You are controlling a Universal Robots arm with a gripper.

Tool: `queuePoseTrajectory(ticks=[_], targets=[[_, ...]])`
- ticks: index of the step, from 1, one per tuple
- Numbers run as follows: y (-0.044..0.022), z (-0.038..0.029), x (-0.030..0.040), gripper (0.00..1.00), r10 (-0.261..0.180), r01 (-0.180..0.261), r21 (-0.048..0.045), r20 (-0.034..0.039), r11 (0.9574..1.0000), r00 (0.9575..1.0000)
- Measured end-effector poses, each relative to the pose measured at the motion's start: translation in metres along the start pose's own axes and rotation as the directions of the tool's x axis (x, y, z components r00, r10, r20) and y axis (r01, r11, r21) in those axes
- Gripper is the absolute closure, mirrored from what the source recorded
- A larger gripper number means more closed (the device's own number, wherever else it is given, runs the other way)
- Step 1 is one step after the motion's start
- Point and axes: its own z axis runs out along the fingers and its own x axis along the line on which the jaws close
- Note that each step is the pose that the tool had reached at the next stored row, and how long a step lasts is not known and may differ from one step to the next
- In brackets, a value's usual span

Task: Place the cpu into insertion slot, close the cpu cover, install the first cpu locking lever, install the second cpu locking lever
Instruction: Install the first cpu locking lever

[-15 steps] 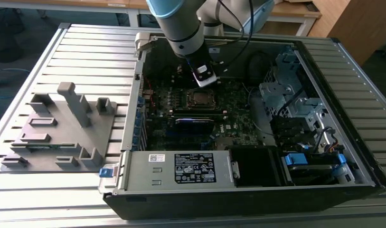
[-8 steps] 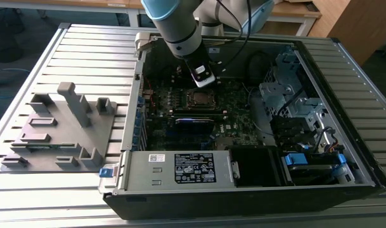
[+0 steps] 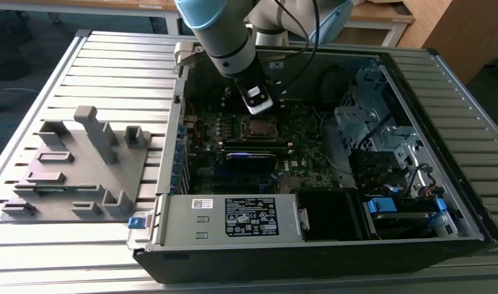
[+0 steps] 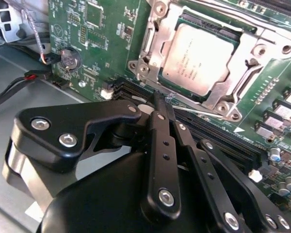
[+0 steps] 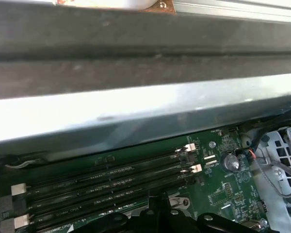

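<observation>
The cpu [image 4: 199,58], a silver-grey square chip, lies flat in the insertion slot [image 3: 272,131] on the green motherboard inside an open computer case. The cpu cover [image 4: 154,46], a metal frame with a cut-out middle, lies down around the chip. A thin metal lever rod [image 4: 203,113] runs along the socket's edge nearest the fingers. My gripper [image 4: 161,99] hangs just beside the socket, its black fingers pressed together with nothing between them, tips close to that rod. In the exterior view the gripper [image 3: 260,105] sits just above and behind the socket.
Long black memory slots [image 5: 111,184] lie between the gripper and the case wall [image 5: 136,111]. A coin battery [image 4: 70,59] and loose cables sit nearby. The power supply [image 3: 232,217] and drive cage [image 3: 371,122] flank the board. A grey fixture [image 3: 77,165] stands at the exterior view's left.
</observation>
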Motion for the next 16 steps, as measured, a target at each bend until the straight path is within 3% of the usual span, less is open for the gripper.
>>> queuePoseTrajectory(ticks=[16], targets=[[-0.0018, 0.0022, 0.0009, 0.90, -0.019, 0.018, -0.0164, -0.0064, 0.9997, 0.9998]])
